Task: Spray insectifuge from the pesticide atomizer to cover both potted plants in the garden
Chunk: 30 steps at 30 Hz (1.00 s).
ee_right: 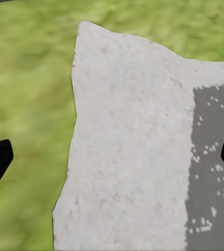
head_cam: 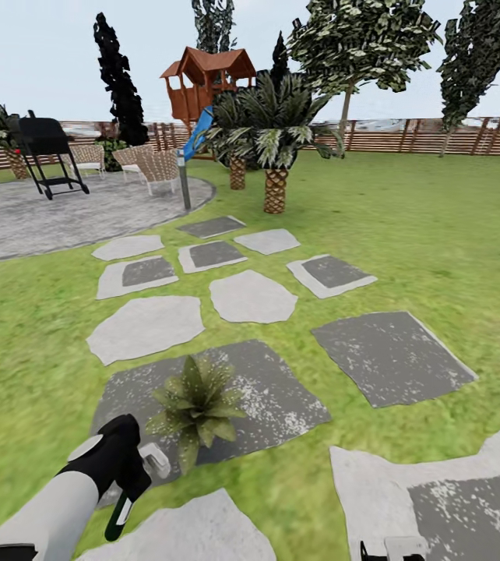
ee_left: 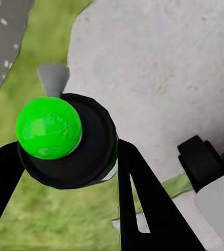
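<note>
One potted plant (head_cam: 197, 407) on stone edge, left pincer (head_cam: 129, 487) clamping atomizer (ee_left: 65, 138), right pincer (ee_right: 112, 157) wide, lawn (head_cam: 406, 226) open.

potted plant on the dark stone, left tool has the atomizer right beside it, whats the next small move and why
Probably tilt the left tool so the pesticide atomizer points at the potted plant, then spray. In the head view the bottle sits low at the plant's near-left edge, angled down toward the grass rather than at the leaves. The left wrist view shows the tool shut on it, so the grasp looks settled.
</note>
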Motion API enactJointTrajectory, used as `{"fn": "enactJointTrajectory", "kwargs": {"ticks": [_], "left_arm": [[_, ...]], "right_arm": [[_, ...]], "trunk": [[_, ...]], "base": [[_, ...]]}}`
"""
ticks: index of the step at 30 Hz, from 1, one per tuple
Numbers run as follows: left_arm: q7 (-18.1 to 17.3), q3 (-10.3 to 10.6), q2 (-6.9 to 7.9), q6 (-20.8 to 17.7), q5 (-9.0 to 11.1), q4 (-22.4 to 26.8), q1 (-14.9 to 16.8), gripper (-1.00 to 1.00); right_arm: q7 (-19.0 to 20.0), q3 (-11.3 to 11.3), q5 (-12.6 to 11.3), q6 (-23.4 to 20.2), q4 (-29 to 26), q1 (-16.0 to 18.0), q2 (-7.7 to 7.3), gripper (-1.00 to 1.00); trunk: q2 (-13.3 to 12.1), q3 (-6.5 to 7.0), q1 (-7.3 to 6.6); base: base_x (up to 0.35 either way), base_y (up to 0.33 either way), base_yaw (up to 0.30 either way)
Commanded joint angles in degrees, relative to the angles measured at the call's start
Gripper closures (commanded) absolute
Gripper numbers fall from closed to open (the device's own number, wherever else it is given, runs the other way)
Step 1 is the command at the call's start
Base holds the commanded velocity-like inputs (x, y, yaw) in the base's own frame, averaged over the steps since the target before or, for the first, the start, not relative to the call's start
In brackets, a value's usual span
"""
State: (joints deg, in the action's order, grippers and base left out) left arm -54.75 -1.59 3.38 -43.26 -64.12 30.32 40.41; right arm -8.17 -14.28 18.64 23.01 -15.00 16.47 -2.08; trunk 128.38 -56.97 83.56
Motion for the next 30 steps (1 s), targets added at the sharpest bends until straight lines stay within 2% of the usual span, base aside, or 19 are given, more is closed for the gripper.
{"fn": "enactJointTrajectory", "kwargs": {"ticks": [1,9,21,30], "left_arm": [[-0.45,-0.17,-0.03,-0.34,-0.41,0.09,0.02,1.00],[-0.44,-0.17,0.37,-0.34,-0.45,0.12,0.02,1.00],[-0.60,-0.15,-0.08,-0.41,-0.09,1.10,0.08,1.00],[-0.62,-0.32,-0.22,-0.42,-0.04,1.23,0.47,1.00]], "right_arm": [[-0.17,-0.29,0.61,0.19,0.11,0.05,-0.15,-1.00],[-0.17,-0.25,0.61,0.19,0.06,0.05,-0.33,-1.00],[-0.17,-0.23,0.61,0.19,0.06,0.05,-0.30,-1.00],[-0.17,-0.28,0.61,0.19,0.07,0.05,-0.30,-1.00]], "trunk": [[0.02,-0.05,-0.01],[0.02,-0.05,-0.01],[0.02,-0.05,-0.01],[0.02,-0.05,-0.01]], "base": [[0.000,-0.270,0.000],[0.000,-0.271,0.013],[0.000,-0.271,0.241],[0.129,-0.256,0.016]]}}
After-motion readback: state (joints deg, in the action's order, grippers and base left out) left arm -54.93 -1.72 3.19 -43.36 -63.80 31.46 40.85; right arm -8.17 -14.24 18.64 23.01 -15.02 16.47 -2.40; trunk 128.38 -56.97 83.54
